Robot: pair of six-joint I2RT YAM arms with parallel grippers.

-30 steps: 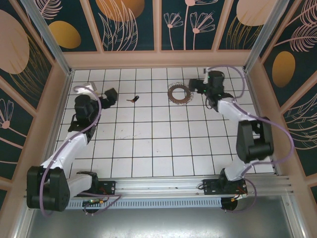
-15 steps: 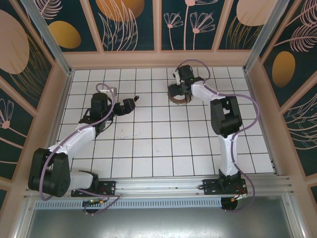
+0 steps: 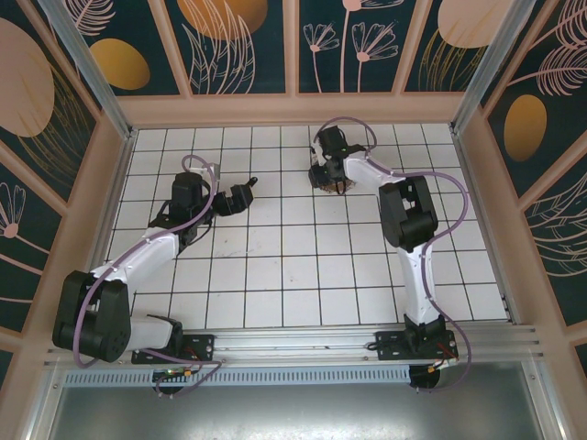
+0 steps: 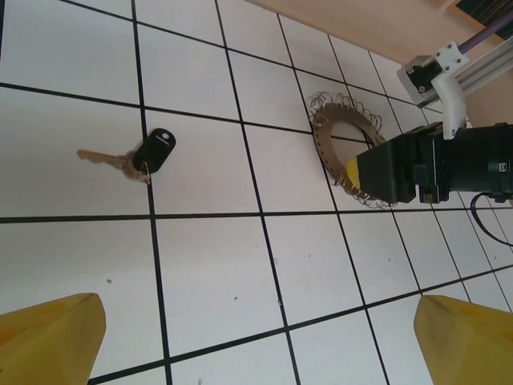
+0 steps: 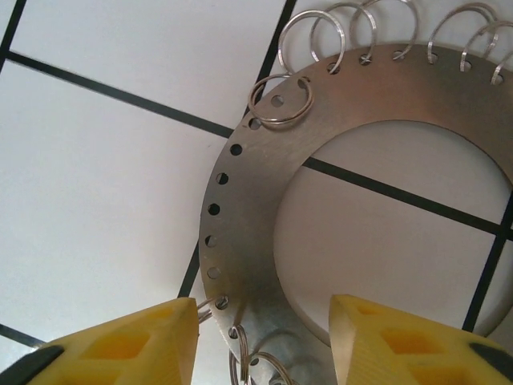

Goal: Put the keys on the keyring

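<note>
On tiles, keys apart from keyring

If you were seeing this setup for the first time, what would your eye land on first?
The keyring, a flat metal hoop fringed with small loops, lies on the far tiles with the right hand straddling its rim. The keys lie apart to its left, before the open left hand.

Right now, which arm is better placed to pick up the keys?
Left. The left pincer is open and hovers near the keys, which lie free on the tiles ahead of it. The right pincer is at the keyring, straddling its metal band.
</note>
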